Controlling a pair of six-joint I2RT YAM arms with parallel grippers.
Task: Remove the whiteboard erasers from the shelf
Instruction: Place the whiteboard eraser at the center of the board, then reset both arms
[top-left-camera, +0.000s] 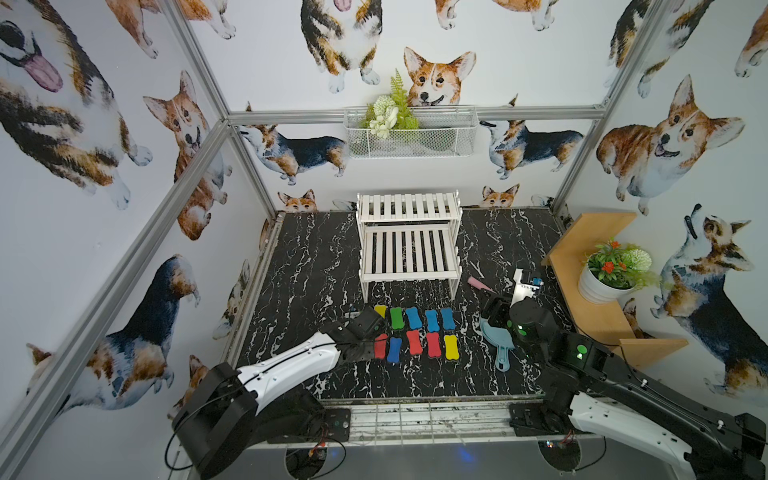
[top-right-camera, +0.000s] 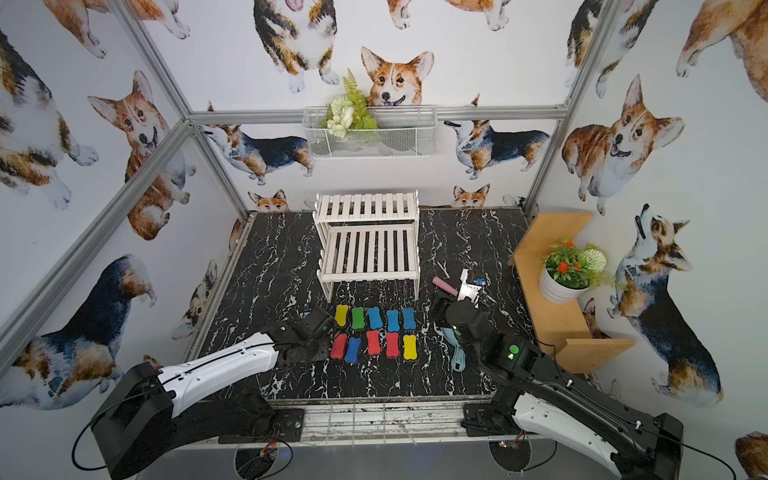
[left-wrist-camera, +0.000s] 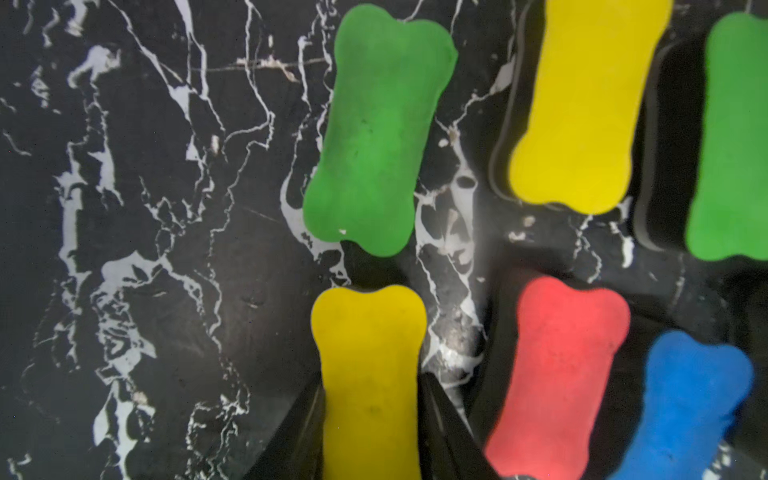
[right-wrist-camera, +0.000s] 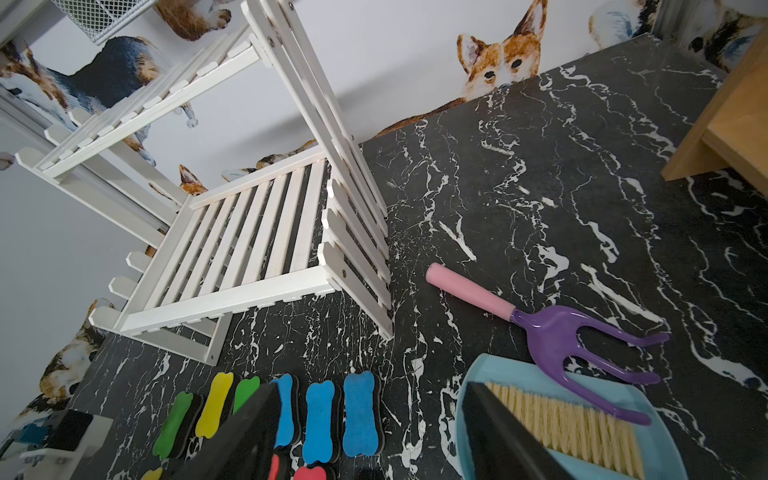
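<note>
Black, white-veined marble tabletop (top-left-camera: 311, 257) fills the floor of a cell papered with corgis. Toward the back wall stands the small white two-tier shelf of wooden slats (top-left-camera: 409, 272), and both top views show its two tiers bare. The bone-shaped whiteboard erasers with bright tops and black felt undersides (top-left-camera: 432, 321) lie in two rows on the table in front of the shelf, apart from it; the left arm hides the left end of those rows from above.

The left gripper (left-wrist-camera: 370, 415) is pinched narrow across the waist of a yellow-topped bone-shaped eraser (left-wrist-camera: 368, 353), which sits in line with a green-topped eraser (left-wrist-camera: 374, 129) and close beside a red-topped eraser (left-wrist-camera: 565, 374); whether its felt touches the table, I cannot tell. The right gripper (right-wrist-camera: 368, 388) stands wide with nothing between its fingers, over the table beside a light-blue plastic dustpan with a straw brush (right-wrist-camera: 511, 368).

With the shelf bare, the step in hand looks like setting down the last eraser at the end of the front row. The next move calls for the felt to be seated flat and the jaws eased apart; a straight lift would then keep the fingers from dragging the yellow piece or nudging its red neighbour.
</note>
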